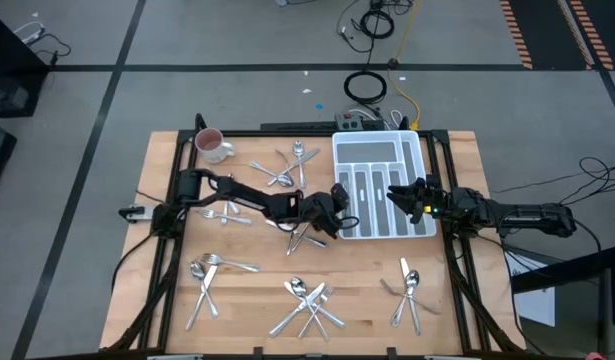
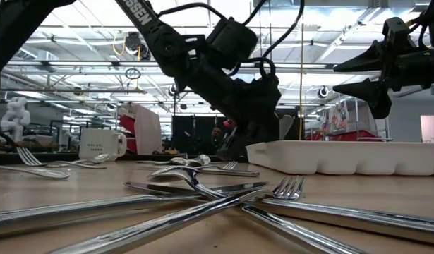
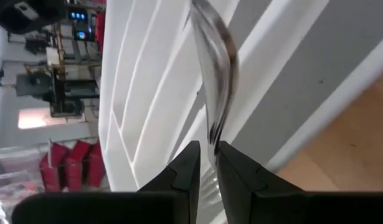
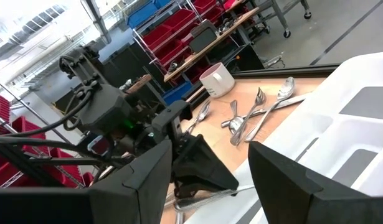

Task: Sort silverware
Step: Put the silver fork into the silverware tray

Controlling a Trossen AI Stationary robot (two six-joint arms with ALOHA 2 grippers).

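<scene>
White mug (image 1: 212, 145) at the table's far left corner; loose silverware (image 1: 305, 303) in clusters across the wooden table (image 1: 257, 250). Left gripper (image 1: 339, 205) at the left edge of the white divided tray (image 1: 382, 187), fingers pinched on one shiny utensil (image 3: 216, 81). Right gripper (image 1: 405, 197) above the tray's right side, jaws spread wide, holding nothing.

on the desk (image 1: 257, 295), the left gripper (image 1: 339, 205) reaches the white tray (image 1: 382, 150); the right gripper (image 1: 399, 197) hovers above it; silverware (image 1: 305, 300) lies scattered.
</scene>
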